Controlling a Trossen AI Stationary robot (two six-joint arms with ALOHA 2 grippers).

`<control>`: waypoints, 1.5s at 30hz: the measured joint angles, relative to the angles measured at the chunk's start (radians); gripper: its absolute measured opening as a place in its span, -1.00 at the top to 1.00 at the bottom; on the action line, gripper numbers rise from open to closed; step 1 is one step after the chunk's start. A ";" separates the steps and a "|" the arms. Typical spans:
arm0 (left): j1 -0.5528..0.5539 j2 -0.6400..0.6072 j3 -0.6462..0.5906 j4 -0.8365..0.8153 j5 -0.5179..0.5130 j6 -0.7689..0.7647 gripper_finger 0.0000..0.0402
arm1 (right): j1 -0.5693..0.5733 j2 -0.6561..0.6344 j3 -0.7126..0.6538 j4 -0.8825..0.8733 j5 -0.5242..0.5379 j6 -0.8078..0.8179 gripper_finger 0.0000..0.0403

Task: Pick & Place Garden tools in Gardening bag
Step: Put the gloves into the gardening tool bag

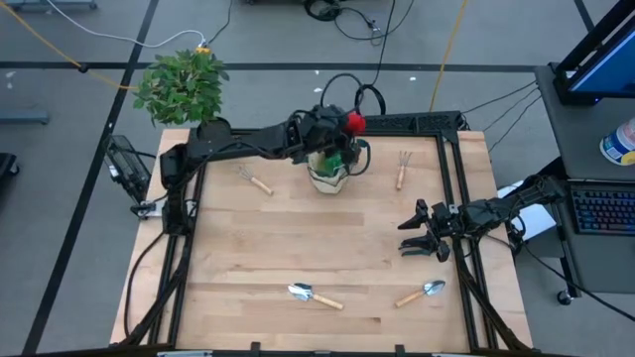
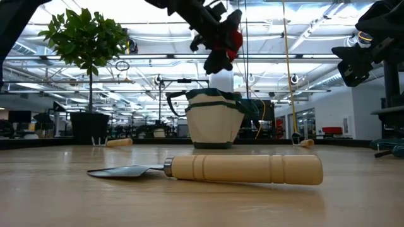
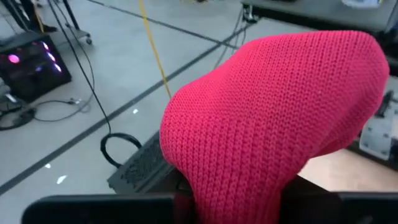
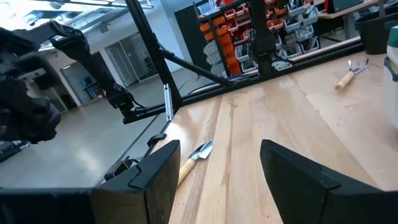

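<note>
Left gripper (image 1: 349, 127), fingers clenched on a red glove (image 1: 354, 122), hangs above the gardening bag (image 1: 328, 175) near the tabletop's (image 1: 327, 248) far edge; right gripper (image 1: 417, 236), fingers released, waits near the right edge.

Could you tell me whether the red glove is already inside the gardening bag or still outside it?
Outside: the left pincer holds the red glove shut in its grip, in the air above the gardening bag.

The pale wooden tabletop (image 1: 248, 258) carries the gardening bag (image 1: 328, 175) at the back, a claw rake (image 1: 255, 180) on each side of it, and two trowels (image 1: 314, 296) near the front.
</note>
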 joint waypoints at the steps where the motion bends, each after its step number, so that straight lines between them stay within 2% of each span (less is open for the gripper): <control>1: -0.001 0.009 0.000 -0.003 0.000 -0.001 0.62 | 0.000 0.000 0.000 0.000 0.000 0.000 -0.07; 6: -0.007 0.035 -0.002 -0.001 -0.009 -0.017 0.61 | 0.000 0.000 0.000 0.000 0.000 0.000 -0.07; 12: -0.010 0.052 -0.002 -0.115 -0.086 -0.016 0.61 | 0.000 0.000 0.000 0.000 0.000 0.000 -0.07; 25: -0.011 0.103 0.000 -0.108 -0.133 -0.013 0.61 | 0.000 0.000 0.000 0.000 0.000 0.001 -0.07; 30: -0.011 0.104 0.000 -0.071 -0.219 0.016 0.62 | 0.000 0.000 0.000 0.000 0.000 0.007 -0.07; 34: -0.010 0.104 0.000 -0.042 -0.223 0.041 0.61 | 0.000 0.000 0.000 0.000 0.000 0.007 -0.07; 45: -0.036 0.103 0.000 -0.113 -0.202 0.080 0.61 | 0.000 0.000 0.000 0.000 0.000 0.007 -0.07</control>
